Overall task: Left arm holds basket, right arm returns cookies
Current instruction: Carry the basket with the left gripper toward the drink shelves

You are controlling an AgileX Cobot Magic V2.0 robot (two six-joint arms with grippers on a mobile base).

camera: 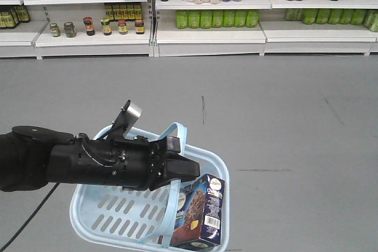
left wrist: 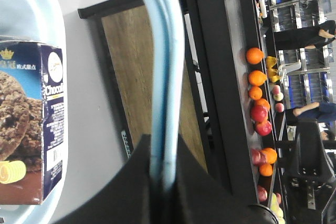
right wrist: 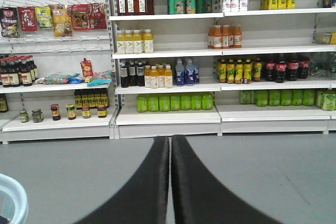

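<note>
Left hand [camera: 190, 169] clamped on basket [camera: 88, 196] handle, cookies [camera: 201, 210] inside, basket bottom cropped.

left gripper [camera: 189, 170]: clamped on basket [camera: 127, 202], extended forward | right gripper [right wrist: 170, 142]: jaws together, seemingly touching

Thick black left arm [camera: 88, 160], silver bracket [camera: 131, 113]

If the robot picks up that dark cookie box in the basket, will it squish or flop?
Probably stiff: the cookie box has flat faces and crisp edges, like cardboard. It pictures cookies, so likely light for its size. It stands on its long side in the basket, so a nudge might topple it.
</note>
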